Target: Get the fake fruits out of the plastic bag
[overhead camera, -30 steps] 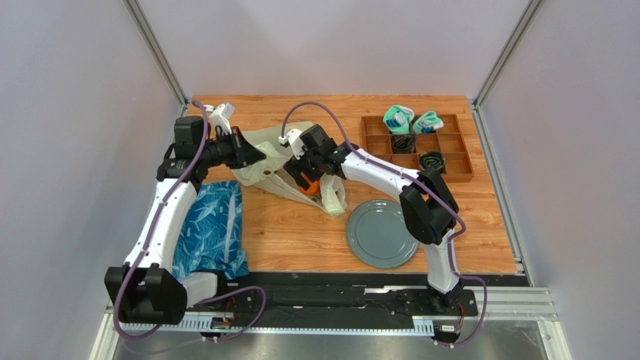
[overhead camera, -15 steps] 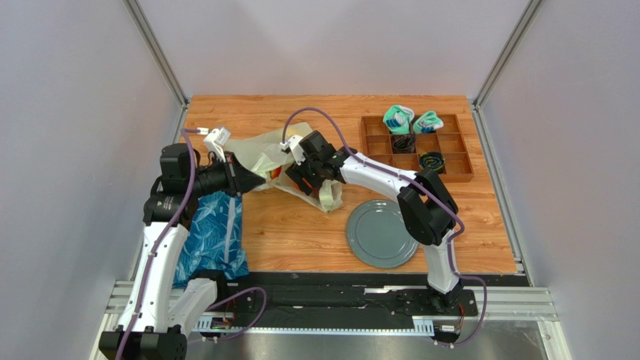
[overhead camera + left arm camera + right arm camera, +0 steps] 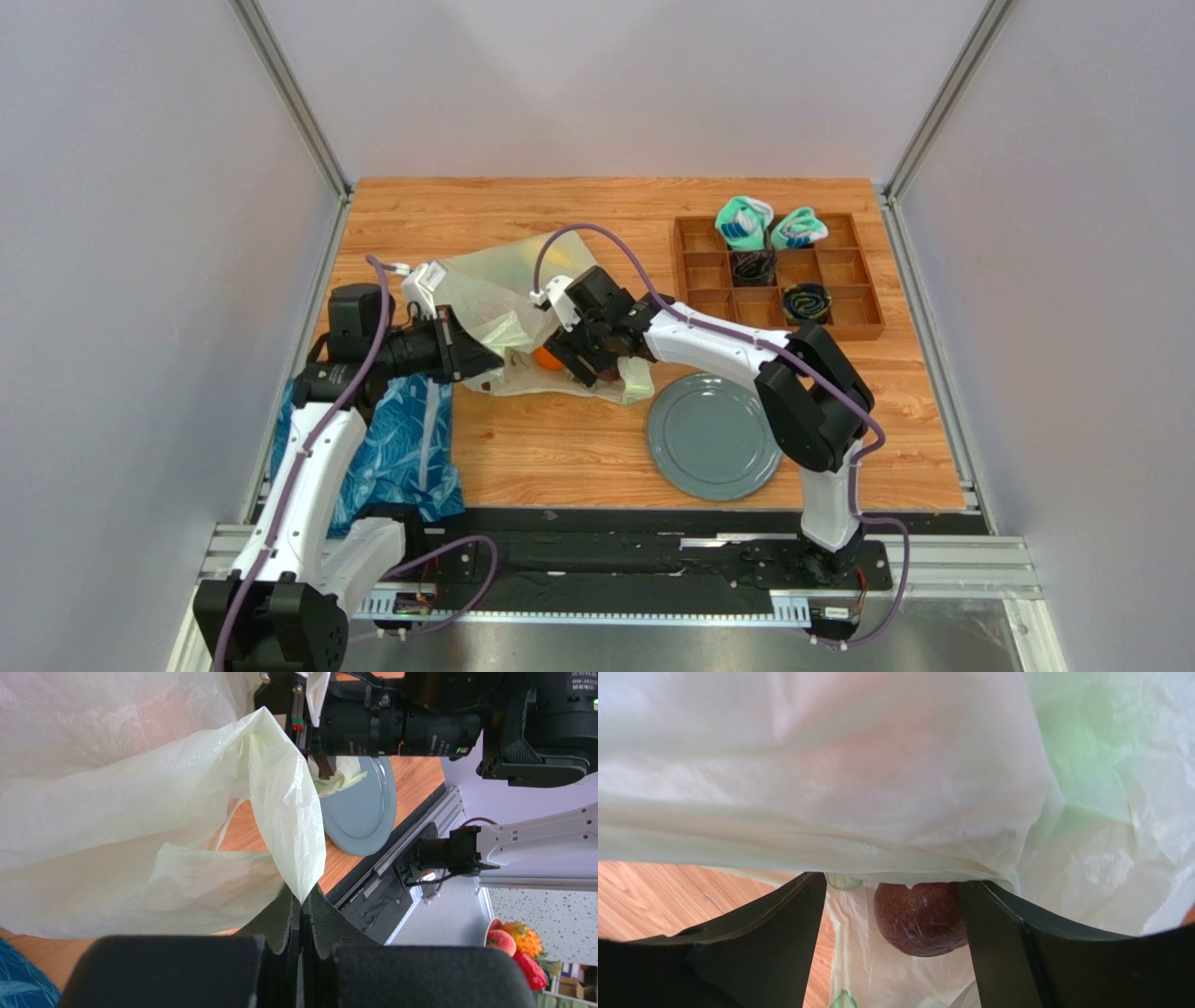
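The pale yellow-green plastic bag [image 3: 502, 297] lies crumpled at mid-table. My left gripper [image 3: 471, 359] is shut on a fold of the bag's edge [image 3: 291, 840] and holds it up. My right gripper [image 3: 584, 356] is open, reaching into the bag's mouth under a sheet of plastic [image 3: 822, 777]. A dark brown-purple fruit [image 3: 920, 917] lies between its fingers, close against the right finger [image 3: 997, 938]. An orange fruit [image 3: 547, 361] shows through the bag beside the right gripper. The other fruits are hidden.
A grey plate [image 3: 711, 434] sits near the right of the bag and also shows in the left wrist view [image 3: 365, 805]. A brown compartment tray [image 3: 842, 297] with rolled socks [image 3: 744, 220] stands at the back right. A blue leaf-patterned bag [image 3: 400, 441] lies at the near left.
My left gripper has moved nearer, pulling the bag's edge with it. My right gripper has shifted nearer with the bag, which now lies flatter.
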